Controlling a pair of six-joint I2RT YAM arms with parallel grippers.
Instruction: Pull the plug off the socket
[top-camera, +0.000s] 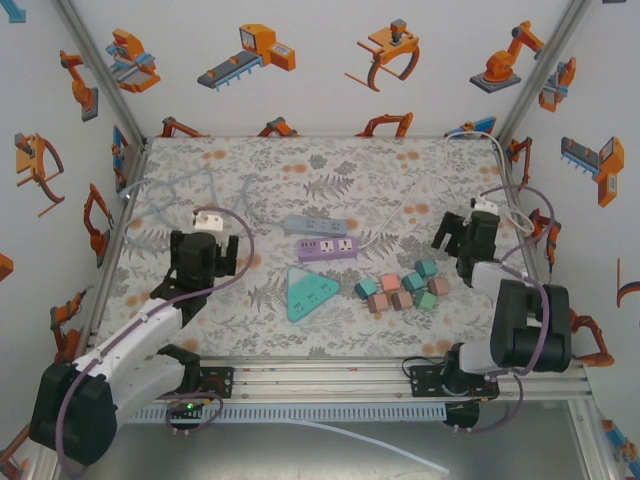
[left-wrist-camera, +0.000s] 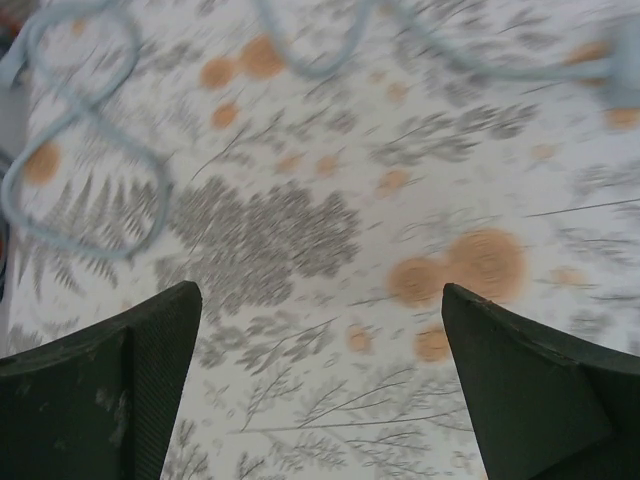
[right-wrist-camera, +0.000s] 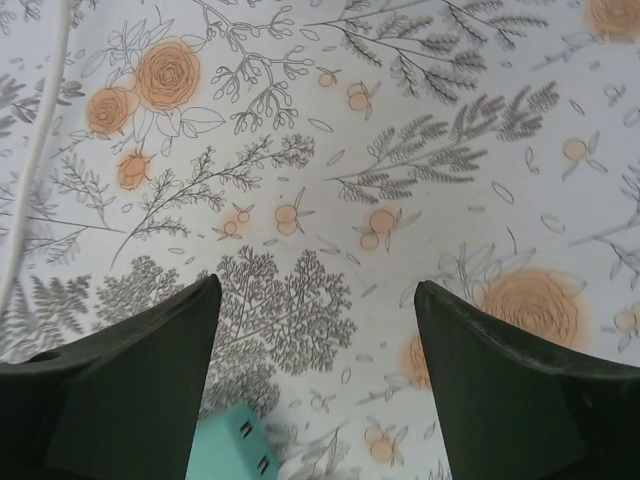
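The plug, as I read it, is the small teal piece with two dark slots (right-wrist-camera: 238, 445) lying loose on the counter (top-camera: 250, 180), not seated in any socket I can see. It sits off to the right of the purple power strip (top-camera: 327, 248), under my right tool (right-wrist-camera: 318, 285). From the wrist camera it lies low beside the left-hand finger (right-wrist-camera: 130, 380), back toward the wrist, not in the gap between the tips. The frame edge cuts it off, so I cannot tell its long axis.

The right tool is released: its jaws stand apart with only floral counter between them, grasping nothing. The left tool (top-camera: 205, 255) hangs on the far side of the purple strip, to its left, jaws spread wide and empty over bare pattern and a loop of grey-blue cord (left-wrist-camera: 90, 130). The right arm is plainly the nearer one to the plug.

The purple strip's long axis runs left to right across the counter. A white cord (top-camera: 400, 215) leaves its right end toward the far right corner. A grey strip (top-camera: 320, 222) lies just behind the purple one, a teal triangular strip (top-camera: 308, 292) just in front, and a cluster of small blocks (top-camera: 400, 287) to its front right.

My judgement is that the pull is done. Any re-grasp would mean drawing the right tool back over the plug.
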